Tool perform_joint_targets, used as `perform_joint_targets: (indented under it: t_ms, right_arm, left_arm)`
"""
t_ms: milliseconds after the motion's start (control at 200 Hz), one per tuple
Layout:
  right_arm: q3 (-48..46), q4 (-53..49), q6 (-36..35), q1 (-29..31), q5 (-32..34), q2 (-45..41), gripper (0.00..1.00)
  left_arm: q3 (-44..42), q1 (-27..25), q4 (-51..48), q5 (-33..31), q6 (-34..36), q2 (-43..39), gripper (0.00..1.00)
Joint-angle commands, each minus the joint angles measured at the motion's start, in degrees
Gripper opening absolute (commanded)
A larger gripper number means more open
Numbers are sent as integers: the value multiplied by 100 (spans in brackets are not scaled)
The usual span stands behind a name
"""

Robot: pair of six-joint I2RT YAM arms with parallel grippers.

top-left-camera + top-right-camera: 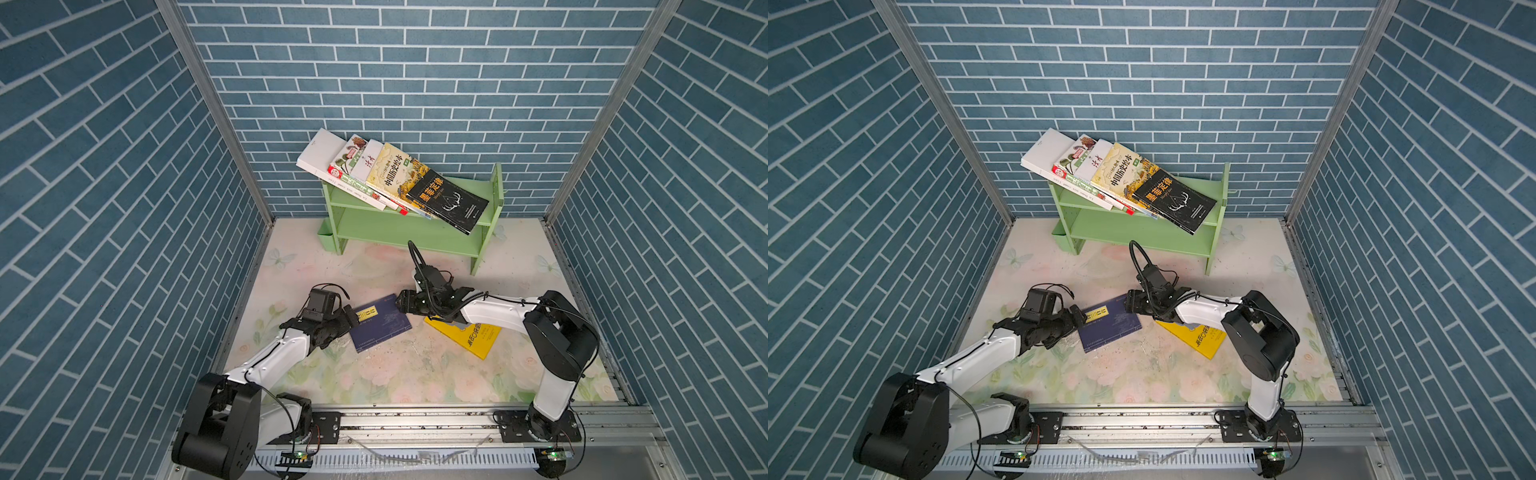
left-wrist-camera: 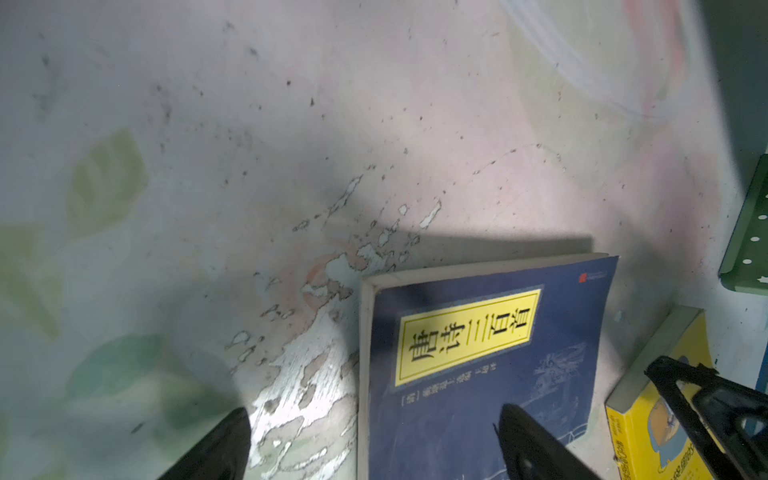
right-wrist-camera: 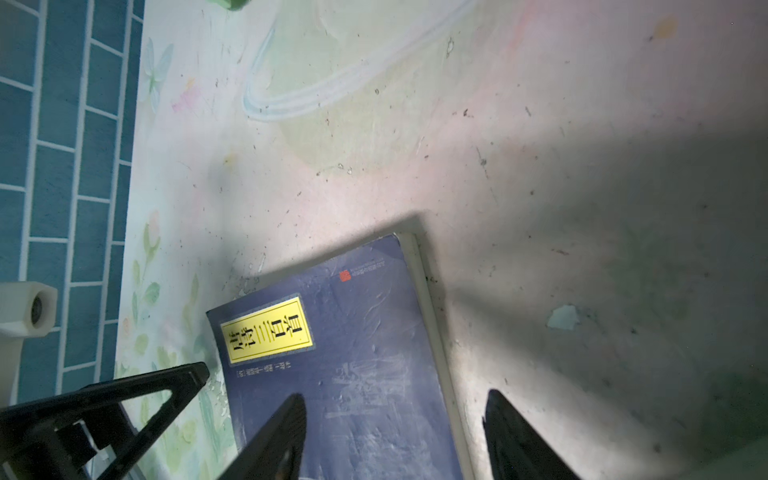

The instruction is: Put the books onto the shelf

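left claw (image 2: 374, 409) wide open, empty | right claw (image 3: 395, 392) open, empty | both straddle navy book (image 1: 380, 322) edges

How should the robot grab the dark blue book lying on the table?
By its thin left edge, coming in low from the left. The blue book lies flat on the table, so only the edges give a hold, and the open left gripper sits at that edge. Probably one finger must slide underneath.
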Motion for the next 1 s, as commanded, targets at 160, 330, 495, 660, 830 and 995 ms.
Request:
perform_joint_targets:
  t_ms: [160, 330, 495, 660, 830, 995]
  right_arm:
    - [280, -304, 75, 65, -394, 332, 67]
    - [411, -311, 119, 87, -617, 543, 65]
    - [468, -372, 120, 85, -636, 608, 64]
    - [457, -435, 119, 92, -613, 599, 63]
    - [507, -436, 119, 90, -675, 667, 63]
    - [579, -434, 119, 87, -745, 755, 62]
  left_arm:
    - [-67, 39, 551, 384, -120, 125, 92]
    - [-79, 39, 819, 581, -120, 237, 90]
    - [-30, 39, 688, 517, -85, 442, 88]
    - [-17, 39, 566, 304, 6, 482, 89]
    - [-58, 31, 1101, 668, -1, 679, 86]
    - [1, 31, 1420, 990, -15, 763, 81]
